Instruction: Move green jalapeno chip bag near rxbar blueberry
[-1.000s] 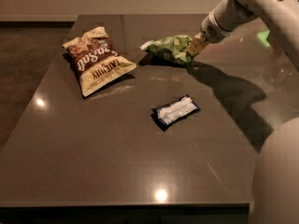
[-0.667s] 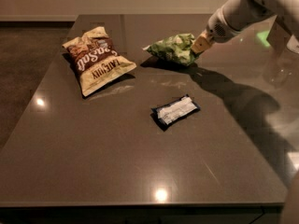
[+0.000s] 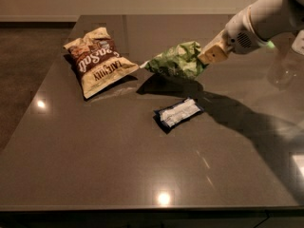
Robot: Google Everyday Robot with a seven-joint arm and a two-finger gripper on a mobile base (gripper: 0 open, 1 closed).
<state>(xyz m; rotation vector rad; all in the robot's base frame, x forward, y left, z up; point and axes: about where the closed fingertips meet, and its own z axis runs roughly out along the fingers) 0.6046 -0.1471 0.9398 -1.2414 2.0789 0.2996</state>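
One table (image 3: 95, 165), one arm (image 3: 266, 18) with one gripper (image 3: 204, 61), and three packets are in view: two chip bags and one bar.

The table is the largest thing, a dark, smooth, glossy slab that mirrors small ceiling lights and spreads below and to the left of the gripper. The arm is a white, rounded, hard-shelled limb that comes in from the upper right and narrows to tan fingers (image 3: 214, 52).

The brown-and-cream chip bag (image 3: 99, 61) is the biggest packet. It is a crinkled pillow shape that lies flat, well to the left of the gripper.

The green jalapeno chip bag (image 3: 175, 61) is smaller: wrinkly light-green foil with a pale seam at its left tip. It is bunched and tilted, and sits immediately left of the gripper. The gripper is clamped onto the bag's right edge. A dark shadow lies on the table under the bag, so it looks lifted rather than resting.

The rxbar blueberry (image 3: 178, 113) is the smallest, a flat rectangle with a dark blue border and a whitish centre panel. It lies on the table below and slightly left of the gripper, near the green bag but apart from it.
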